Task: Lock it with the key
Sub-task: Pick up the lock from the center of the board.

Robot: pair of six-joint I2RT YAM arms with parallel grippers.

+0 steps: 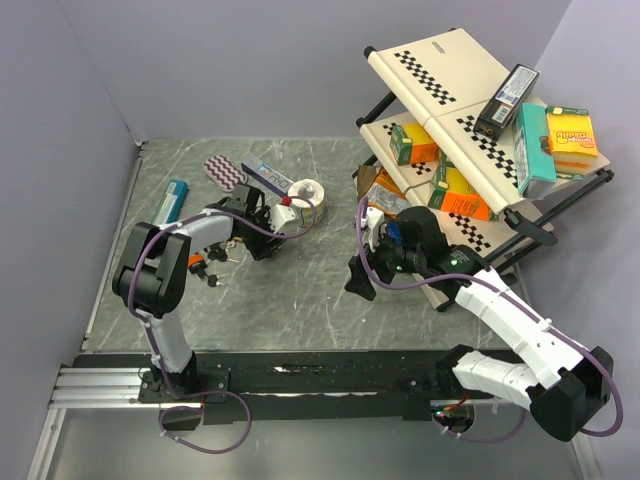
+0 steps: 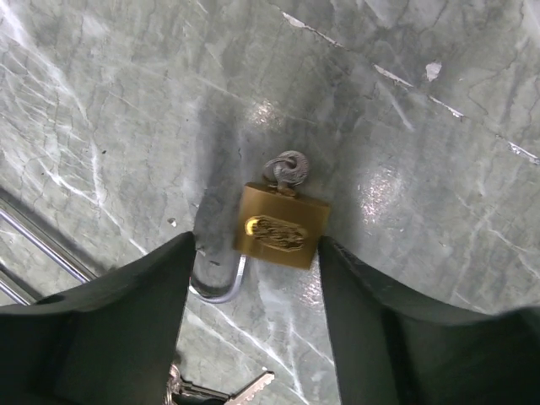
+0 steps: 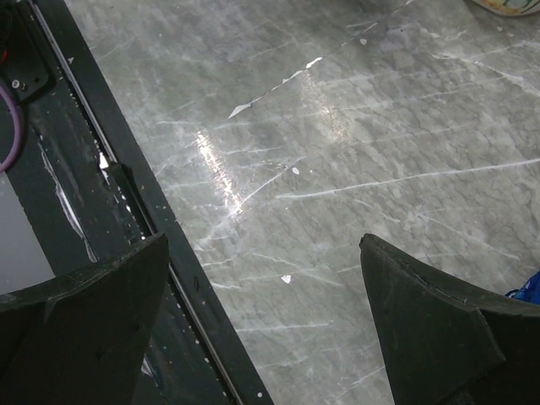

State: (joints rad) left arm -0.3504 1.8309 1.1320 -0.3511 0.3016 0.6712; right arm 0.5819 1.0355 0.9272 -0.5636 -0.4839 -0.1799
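A brass padlock point(image 2: 283, 226) lies flat on the grey marble table in the left wrist view. Its steel shackle point(image 2: 221, 283) stands open on the near side. A grey key head with a ring point(image 2: 287, 171) sticks out of the lock's far end. A spare key point(image 2: 245, 390) lies nearer the camera. My left gripper point(image 2: 256, 243) is open, with its fingers on either side of the lock's near end. My right gripper point(image 3: 263, 240) is open and empty over bare table; in the top view it point(image 1: 358, 275) hangs near the shelf rack.
A tilted shelf rack point(image 1: 470, 130) with boxes stands at the right. A white tape roll point(image 1: 308, 193), a long blue box point(image 1: 173, 200) and a patterned item point(image 1: 224, 172) lie at the back left. Loose keys with an orange tag point(image 1: 205, 270) lie by the left arm. A black rail point(image 3: 126, 211) runs along the near edge.
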